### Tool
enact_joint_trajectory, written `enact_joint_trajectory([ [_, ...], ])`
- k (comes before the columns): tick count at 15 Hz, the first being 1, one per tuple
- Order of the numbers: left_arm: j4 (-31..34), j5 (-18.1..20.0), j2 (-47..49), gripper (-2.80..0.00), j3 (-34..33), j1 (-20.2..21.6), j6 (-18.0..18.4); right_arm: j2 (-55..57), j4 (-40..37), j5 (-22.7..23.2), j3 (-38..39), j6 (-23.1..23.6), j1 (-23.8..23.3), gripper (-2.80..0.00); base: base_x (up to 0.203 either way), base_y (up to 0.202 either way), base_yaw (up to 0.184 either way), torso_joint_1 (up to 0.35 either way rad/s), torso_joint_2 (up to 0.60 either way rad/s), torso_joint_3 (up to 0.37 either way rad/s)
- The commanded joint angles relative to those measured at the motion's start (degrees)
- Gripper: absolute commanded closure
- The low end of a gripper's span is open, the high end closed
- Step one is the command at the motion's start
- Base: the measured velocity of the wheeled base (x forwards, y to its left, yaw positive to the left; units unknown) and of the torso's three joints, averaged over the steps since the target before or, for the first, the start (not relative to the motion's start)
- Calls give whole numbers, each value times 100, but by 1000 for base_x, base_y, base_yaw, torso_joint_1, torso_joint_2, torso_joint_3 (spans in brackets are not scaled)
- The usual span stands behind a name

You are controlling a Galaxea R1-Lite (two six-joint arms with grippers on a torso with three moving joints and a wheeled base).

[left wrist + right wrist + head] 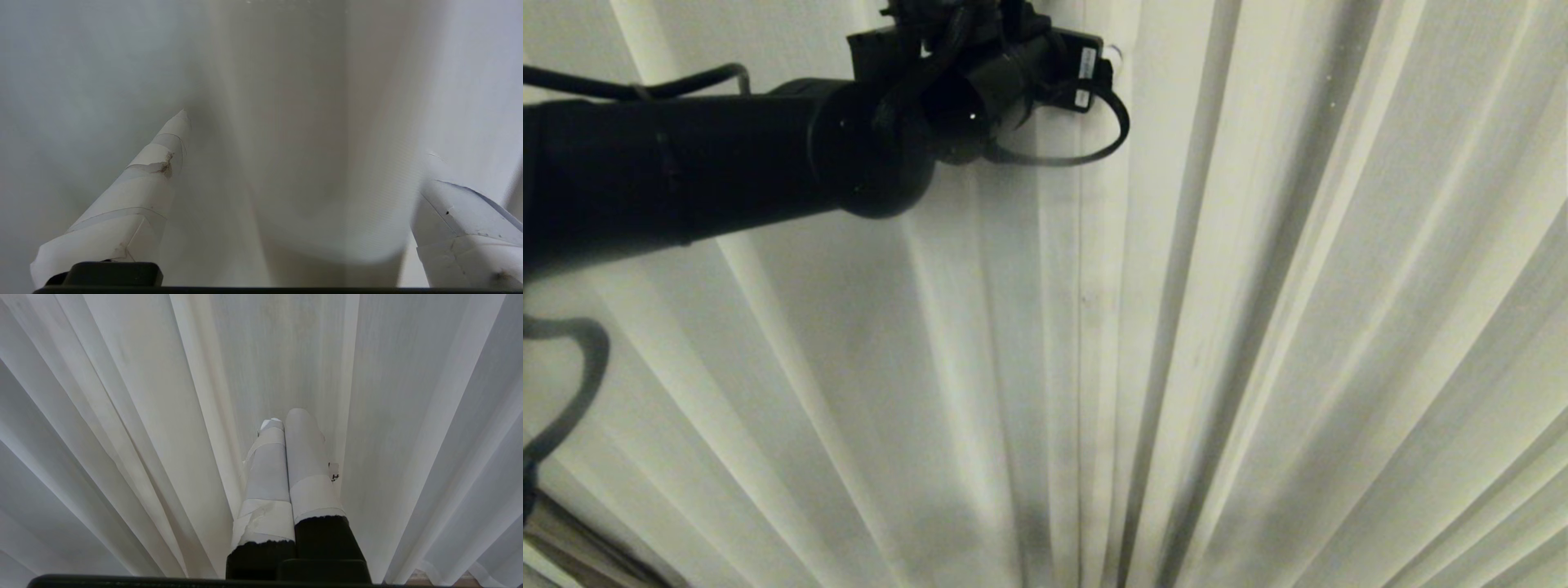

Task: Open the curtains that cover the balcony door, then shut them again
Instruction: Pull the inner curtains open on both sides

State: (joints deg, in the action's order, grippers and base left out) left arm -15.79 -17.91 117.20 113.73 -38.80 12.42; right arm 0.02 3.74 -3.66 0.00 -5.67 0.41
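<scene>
- The left gripper (302,179) stands wide, its taped fingers (139,192) straddling a pleat of the curtains (1258,327), at twelve o'clock in the head view.
- The right gripper (286,424) is closed and empty, facing the fabric.
- The cloth looks light, soft and slippery; pinching a gathered fold should hold best.

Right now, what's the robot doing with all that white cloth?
The robot faces the closed curtains, which fill the view. Its left arm reaches up to them, and the left gripper is open with a fold of fabric bulging between its fingers, not pinched yet. The right gripper is shut, idle, pointing at the pleats.
</scene>
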Motion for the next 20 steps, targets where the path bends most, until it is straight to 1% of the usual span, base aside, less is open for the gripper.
enact_joint_trajectory([
  [1,-55,-11,5,-280,0,87,0,-2,4,2,0,-4,2,0,0,0,0,0,0,0],
  [7,-328,-2,12,-280,0,427,-29,-2,4,-3,0,-4,2,0,0,0,0,0,0,0],
  [8,-373,3,5,-1,-8,479,-38,-2,4,-3,0,-4,2,0,0,0,0,0,0,0],
  [10,-504,15,5,0,-2,563,-38,-2,4,-3,0,-4,2,0,0,0,0,0,0,0],
  [16,-504,7,-121,0,-10,793,-55,-2,4,-3,0,-4,2,0,0,0,0,0,0,0],
  [20,-504,-19,-314,0,-95,1051,-247,-2,4,6,0,-4,2,0,0,0,0,0,0,0],
])
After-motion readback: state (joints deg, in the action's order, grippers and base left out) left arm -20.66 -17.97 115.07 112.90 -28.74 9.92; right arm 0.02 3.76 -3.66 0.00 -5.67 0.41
